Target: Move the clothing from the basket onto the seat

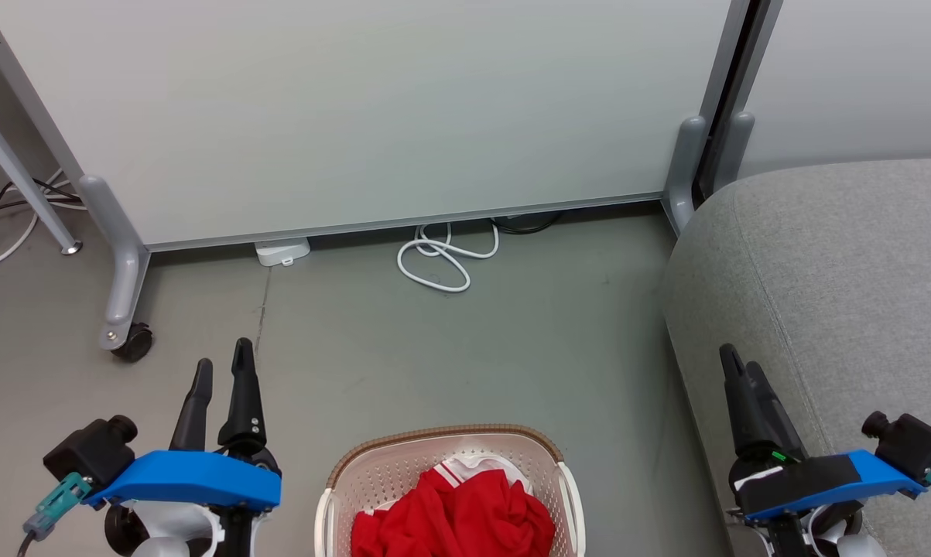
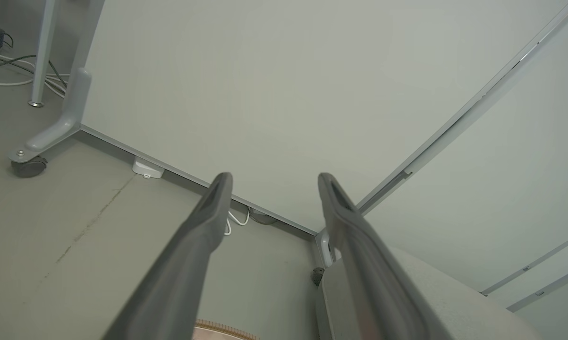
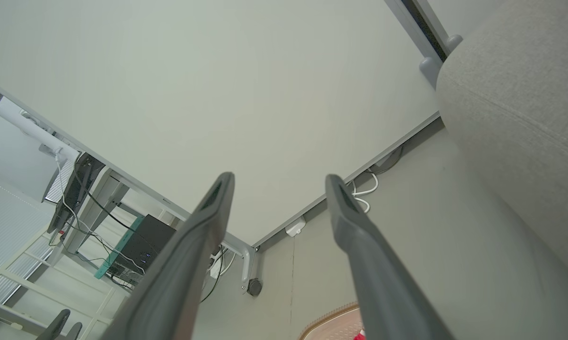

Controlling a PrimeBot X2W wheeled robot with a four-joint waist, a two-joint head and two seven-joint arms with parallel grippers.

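The basket (image 1: 450,435), cream-white with a brown woven rim, stands on the floor at the bottom middle of the head view. Red clothing (image 1: 453,520) with white trim lies bunched inside it. The light grey seat (image 1: 836,271) takes up the right side. My left gripper (image 1: 224,356) hovers left of the basket, open and empty. My right gripper (image 1: 740,362) hangs in front of the seat's edge, right of the basket, also open and empty. In the left wrist view the left gripper (image 2: 274,178) has wide-spread fingers, with the basket rim (image 2: 224,329) only at the bottom edge. The right gripper (image 3: 279,178) is spread the same way, with the seat (image 3: 515,94) at its right.
A white partition panel (image 1: 357,116) on grey wheeled feet closes off the back; one caster (image 1: 132,342) sits ahead of my left gripper. A coiled white cable (image 1: 442,261) and a small white box (image 1: 282,251) lie on the grey floor by the panel. A table leg (image 1: 16,178) slants at far left.
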